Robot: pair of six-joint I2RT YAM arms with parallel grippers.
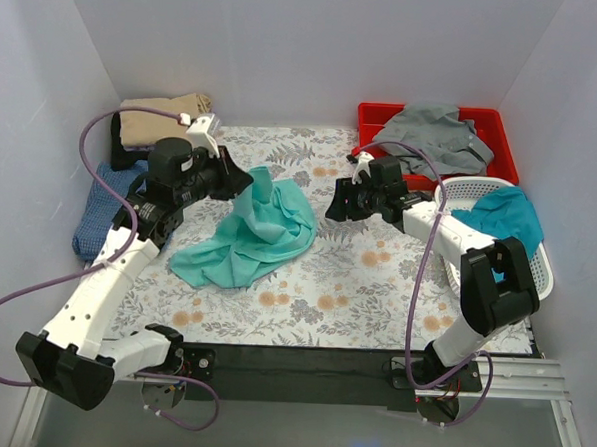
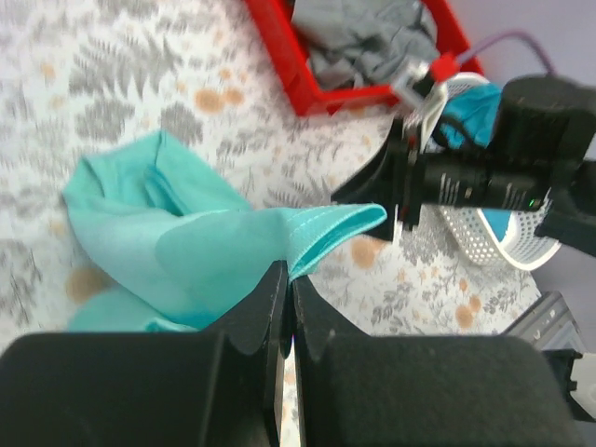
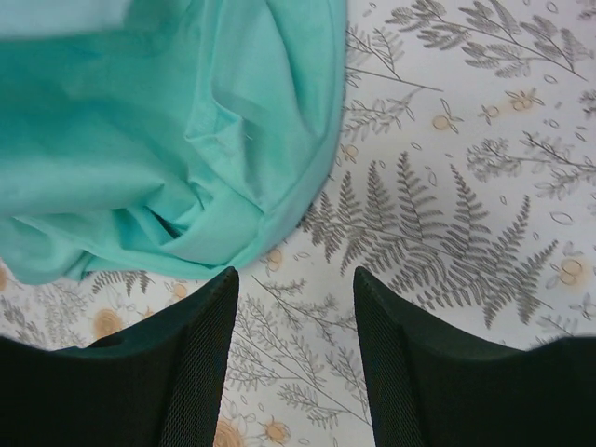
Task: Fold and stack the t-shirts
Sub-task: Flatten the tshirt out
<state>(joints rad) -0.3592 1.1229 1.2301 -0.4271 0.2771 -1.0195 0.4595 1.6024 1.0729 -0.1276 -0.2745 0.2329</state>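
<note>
Mint green t-shirt [image 1: 253, 231] crumpled on counter [image 1: 375, 288] centre, unfolded. Far left: tan tee [image 1: 164, 116] folded, blue tee [image 1: 101, 211] beside it. Left tool [image 2: 286, 275] clamped on mint hem. Right tool [image 3: 294, 279] agape, empty, just beside shirt. Grey tee [image 1: 429, 130] and teal tee [image 1: 504, 214] pending, so I judge task roughly half done.

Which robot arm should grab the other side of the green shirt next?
Probably the right. The right pincer is open and empty, just beside the shirt. The left pincer is busy: it is shut on the shirt's edge, holding it up.
</note>
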